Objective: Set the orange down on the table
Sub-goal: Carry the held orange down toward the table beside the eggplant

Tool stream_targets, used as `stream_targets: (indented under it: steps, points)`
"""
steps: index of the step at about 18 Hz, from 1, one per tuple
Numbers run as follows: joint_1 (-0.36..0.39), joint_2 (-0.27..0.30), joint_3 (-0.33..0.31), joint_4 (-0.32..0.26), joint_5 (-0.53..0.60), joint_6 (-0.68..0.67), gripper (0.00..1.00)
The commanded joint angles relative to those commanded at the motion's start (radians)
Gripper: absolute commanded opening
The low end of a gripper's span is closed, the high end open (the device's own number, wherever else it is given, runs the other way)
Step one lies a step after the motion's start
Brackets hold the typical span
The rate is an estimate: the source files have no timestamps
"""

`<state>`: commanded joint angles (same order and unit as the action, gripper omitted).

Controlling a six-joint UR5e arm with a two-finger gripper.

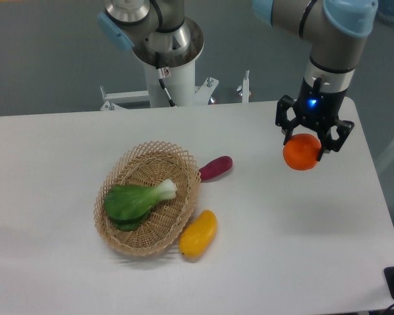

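Observation:
The orange is a small round bright-orange fruit held between the fingers of my gripper at the right side of the view. The gripper is shut on it and holds it above the white table, over the right part of the tabletop. A faint shadow lies on the table below and to the right of the orange. The gripper's black fingers cover the top edge of the orange.
An oval wicker basket with a green leafy vegetable stands left of centre. A purple oblong vegetable lies beside its right rim, and a yellow mango-like fruit lies at its lower right. The robot base stands behind.

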<state>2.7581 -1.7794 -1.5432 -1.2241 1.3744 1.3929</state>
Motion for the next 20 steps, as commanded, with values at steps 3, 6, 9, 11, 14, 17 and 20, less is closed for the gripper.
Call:
stream_targets:
  steps: [3, 6, 9, 11, 14, 17, 20]
  points:
    - [0.000, 0.000, -0.006, 0.003, -0.002, 0.000, 0.65]
    - [0.002, 0.000, -0.008, 0.003, 0.000, 0.000, 0.65]
    - [-0.006, -0.003, -0.009, 0.009, 0.003, -0.003, 0.65]
    - [-0.005, -0.029, -0.009, 0.053, 0.005, -0.017, 0.65]
    - [-0.008, -0.066, -0.020, 0.103, 0.005, -0.044, 0.65]
    - [-0.012, -0.100, -0.069, 0.233, 0.008, -0.046, 0.65]
    - [-0.015, -0.136, -0.101, 0.294, 0.009, -0.046, 0.65]
